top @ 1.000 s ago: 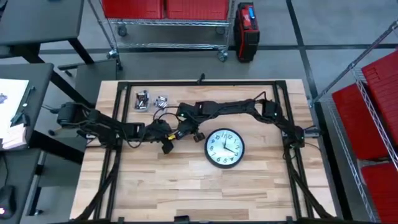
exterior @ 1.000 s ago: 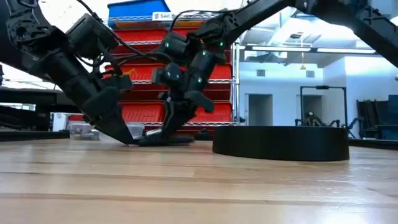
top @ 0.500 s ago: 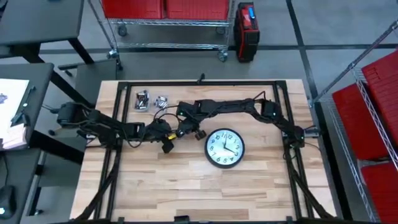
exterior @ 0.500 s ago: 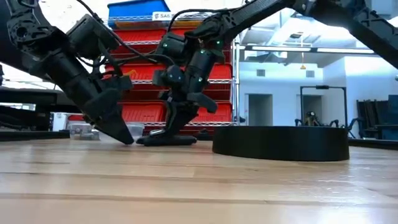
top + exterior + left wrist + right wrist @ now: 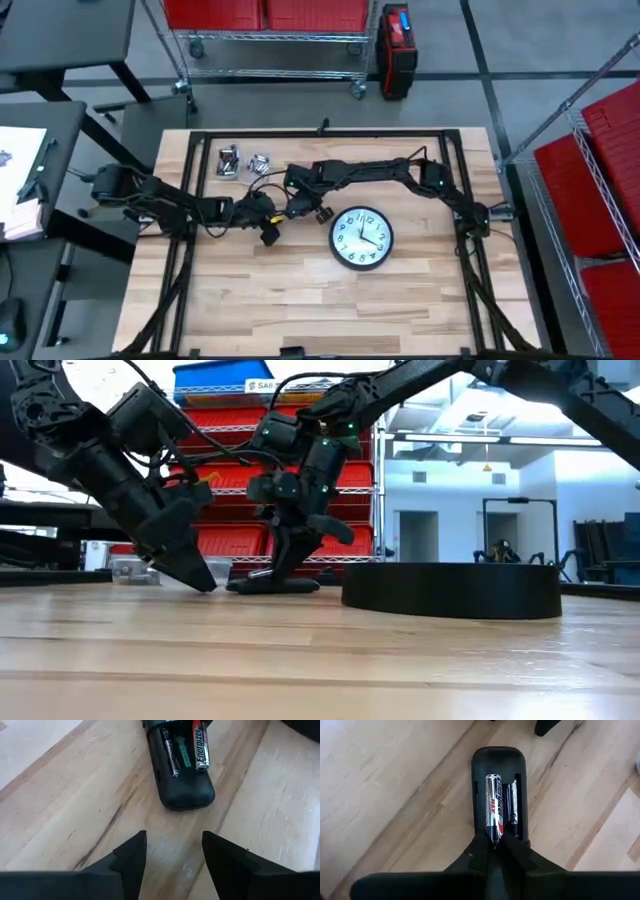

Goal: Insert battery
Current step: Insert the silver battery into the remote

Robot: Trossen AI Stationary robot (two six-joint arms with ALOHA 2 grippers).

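While left hand (image 5: 172, 852) waits wide open, right hand (image 5: 496, 845) still pinches battery (image 5: 493, 809), now steeper over remote (image 5: 499, 767).

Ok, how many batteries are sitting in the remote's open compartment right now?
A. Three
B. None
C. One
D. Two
C. The right wrist view shows one battery lying in the black remote, the other held tilted above it by the right gripper, and the left gripper open, short of it.
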